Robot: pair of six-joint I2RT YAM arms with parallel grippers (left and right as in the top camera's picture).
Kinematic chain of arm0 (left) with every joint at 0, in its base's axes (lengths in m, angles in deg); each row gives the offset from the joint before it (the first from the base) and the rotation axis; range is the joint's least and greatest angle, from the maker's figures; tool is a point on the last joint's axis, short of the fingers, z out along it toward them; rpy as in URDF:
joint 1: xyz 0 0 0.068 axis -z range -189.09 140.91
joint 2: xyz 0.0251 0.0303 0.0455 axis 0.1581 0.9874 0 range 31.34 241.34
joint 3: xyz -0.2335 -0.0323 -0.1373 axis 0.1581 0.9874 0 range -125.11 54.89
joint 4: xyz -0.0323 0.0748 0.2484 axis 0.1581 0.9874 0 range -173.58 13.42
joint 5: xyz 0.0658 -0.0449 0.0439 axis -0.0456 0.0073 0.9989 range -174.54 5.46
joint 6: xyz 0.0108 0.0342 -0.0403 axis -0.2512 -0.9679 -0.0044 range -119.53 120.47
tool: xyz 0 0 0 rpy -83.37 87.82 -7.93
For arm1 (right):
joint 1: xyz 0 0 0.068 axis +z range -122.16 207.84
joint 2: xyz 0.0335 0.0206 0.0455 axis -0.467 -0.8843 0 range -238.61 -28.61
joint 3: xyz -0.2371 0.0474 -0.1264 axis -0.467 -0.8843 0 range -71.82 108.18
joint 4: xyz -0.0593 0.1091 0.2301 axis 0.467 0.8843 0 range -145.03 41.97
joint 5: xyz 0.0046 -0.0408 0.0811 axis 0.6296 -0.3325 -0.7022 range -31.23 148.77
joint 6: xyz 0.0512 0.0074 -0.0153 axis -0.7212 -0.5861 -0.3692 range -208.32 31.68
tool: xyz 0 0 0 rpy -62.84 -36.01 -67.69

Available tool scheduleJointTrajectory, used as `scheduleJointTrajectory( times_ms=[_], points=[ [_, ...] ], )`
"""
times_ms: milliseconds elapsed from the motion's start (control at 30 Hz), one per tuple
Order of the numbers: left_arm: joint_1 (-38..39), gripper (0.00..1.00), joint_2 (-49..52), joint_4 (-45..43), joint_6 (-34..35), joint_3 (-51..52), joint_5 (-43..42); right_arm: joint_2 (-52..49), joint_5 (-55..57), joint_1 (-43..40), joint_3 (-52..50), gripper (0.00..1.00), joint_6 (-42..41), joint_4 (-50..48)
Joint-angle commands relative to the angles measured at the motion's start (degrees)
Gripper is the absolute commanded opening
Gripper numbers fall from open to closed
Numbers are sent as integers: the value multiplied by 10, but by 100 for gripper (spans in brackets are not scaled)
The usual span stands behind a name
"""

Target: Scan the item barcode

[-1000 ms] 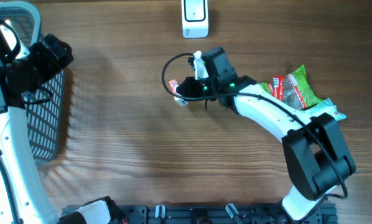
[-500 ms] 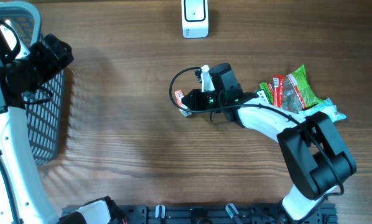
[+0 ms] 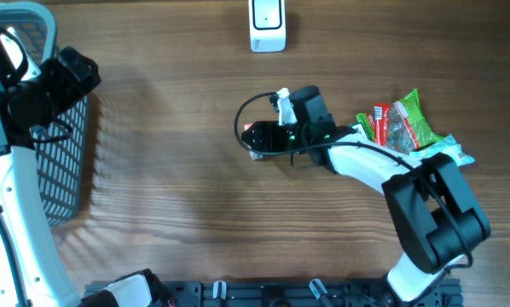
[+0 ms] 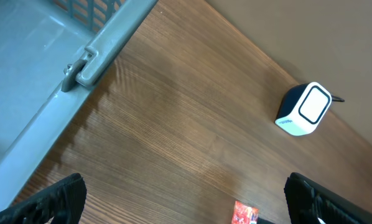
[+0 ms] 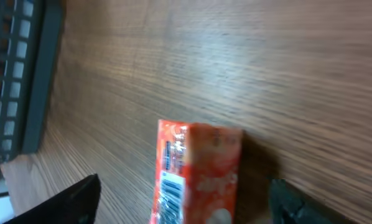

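My right fingers (image 5: 80,199) sit released either side of the small red cardboard box (image 5: 201,168); left fingers (image 4: 55,199) released, empty. The barcode (image 5: 170,186) faces up, well short of the white plastic scanner (image 3: 267,24), so probably no read.

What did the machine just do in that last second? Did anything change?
The right gripper slid slightly away from the scanner and opened, letting go of the red box, which now lies on the table between its fingers. The left gripper, basket and snack packets stayed put.
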Motion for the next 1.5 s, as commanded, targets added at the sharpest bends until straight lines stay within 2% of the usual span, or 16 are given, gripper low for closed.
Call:
scheduleJointTrajectory(
  times_ms=[0,300,533,567,600,633,667,700,800,867,967,1033,1167,1333,1467],
  points=[
    [2,100,-1,-1,-9,-5,-7,78,-17,-35,6,100,24,23],
    [2,100,-1,-1,-9,-5,-7,139,141,-39,6,100,108,169],
    [2,100,-1,-1,-9,-5,-7,137,135,-40,5,100,111,191],
    [2,100,-1,-1,-9,-5,-7,137,134,-40,5,95,111,190],
    [2,100,-1,-1,-9,-5,-7,137,133,-40,5,71,111,190],
    [2,100,-1,-1,-9,-5,-7,137,133,-40,5,56,111,190],
    [2,100,-1,-1,-9,-5,-7,137,133,-40,5,25,111,191],
    [2,100,-1,-1,-9,-5,-7,137,133,-40,6,4,111,192],
    [2,100,-1,-1,-9,-5,-7,137,154,-40,5,4,82,194],
    [2,100,-1,-1,-9,-5,-7,137,208,-40,5,4,53,199],
    [2,100,-1,-1,-9,-5,-7,137,296,-40,5,15,52,217],
    [2,100,-1,-1,-9,-5,-7,137,370,-40,6,18,52,242],
    [2,100,-1,-1,-9,-5,-7,137,488,-40,5,17,54,291],
    [2,100,-1,-1,-9,-5,-7,137,532,-43,5,15,68,314],
    [2,100,-1,-1,-9,-5,-7,137,506,-70,5,14,66,317]
  ],
)
